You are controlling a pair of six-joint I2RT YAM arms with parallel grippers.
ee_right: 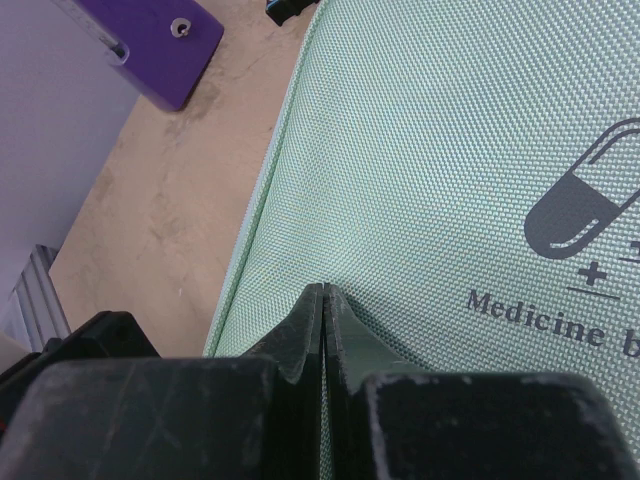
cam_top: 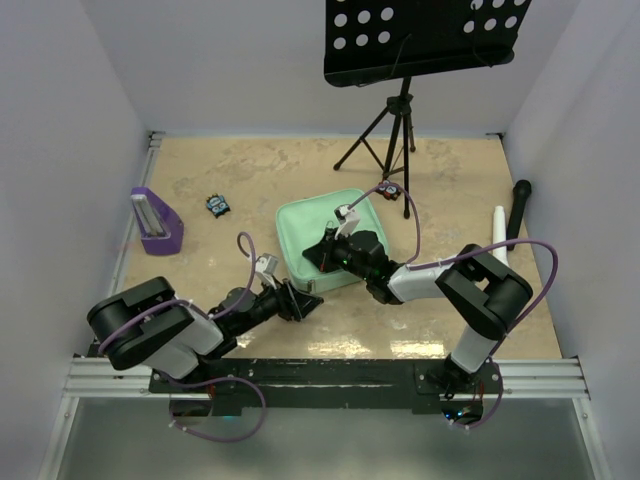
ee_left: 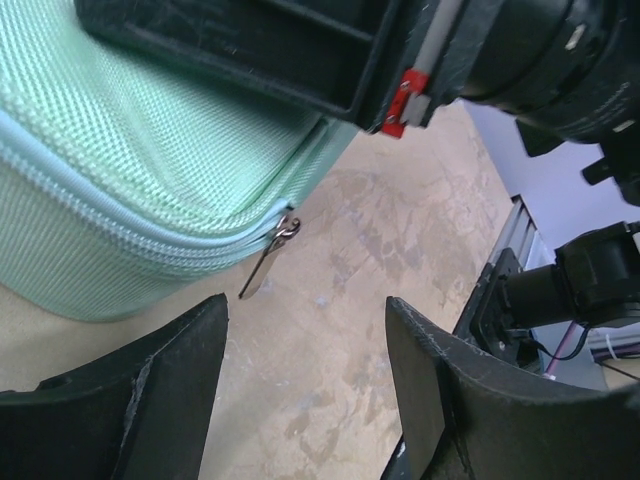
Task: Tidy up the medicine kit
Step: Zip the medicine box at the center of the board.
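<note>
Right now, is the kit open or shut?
Shut: the lid lies flat on the kit, zipper closed up to the pull at the corner; beyond it, cannot tell.

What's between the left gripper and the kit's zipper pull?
Only bare tabletop, in the left wrist view, between the left gripper and the zipper pull of the medicine kit.

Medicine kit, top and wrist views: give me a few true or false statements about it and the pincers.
The kit is zipped shut. True.
The right pincer is open. False: it is shut, over the kit.
The left pincer grips the zipper pull. False: it is open, and the pull hangs free ahead of it.
The purple stand sits left of the kit in the top view. True.
</note>
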